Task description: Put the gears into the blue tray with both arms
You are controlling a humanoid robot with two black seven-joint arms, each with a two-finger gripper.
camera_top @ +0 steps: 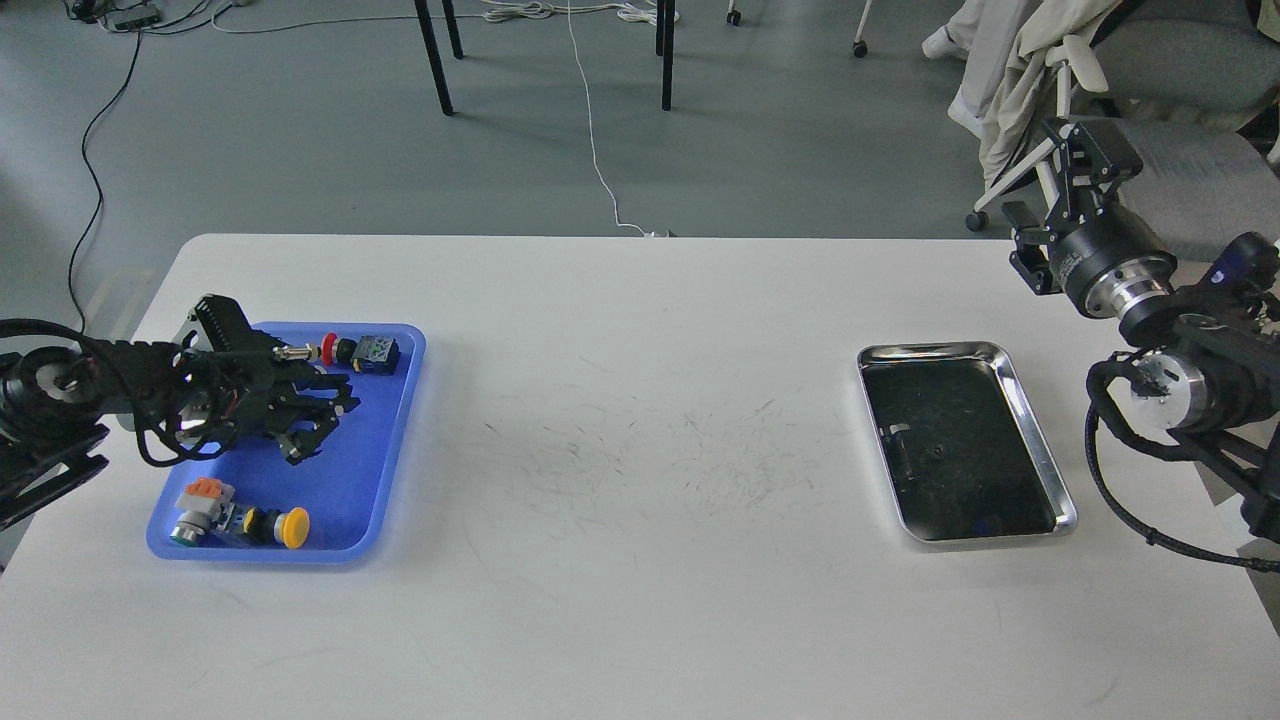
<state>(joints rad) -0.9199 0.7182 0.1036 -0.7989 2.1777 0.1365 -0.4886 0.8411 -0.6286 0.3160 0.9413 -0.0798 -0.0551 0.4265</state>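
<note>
You are looking at a white surface (640, 420) marked with fine dark scuffs around its middle; a blue tray (400, 440) is sitting directly on it at the left, and a shiny steel tray (1045, 460) is lying well apart at the right

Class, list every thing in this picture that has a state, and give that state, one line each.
Blue tray: flat on table, holds push-button switches.
Steel tray: flat on table, nothing clear inside.
Left hand: over blue tray, grip unclear.
Right hand: raised beyond table edge, grip unclear.
Gears: none discernible.
</note>
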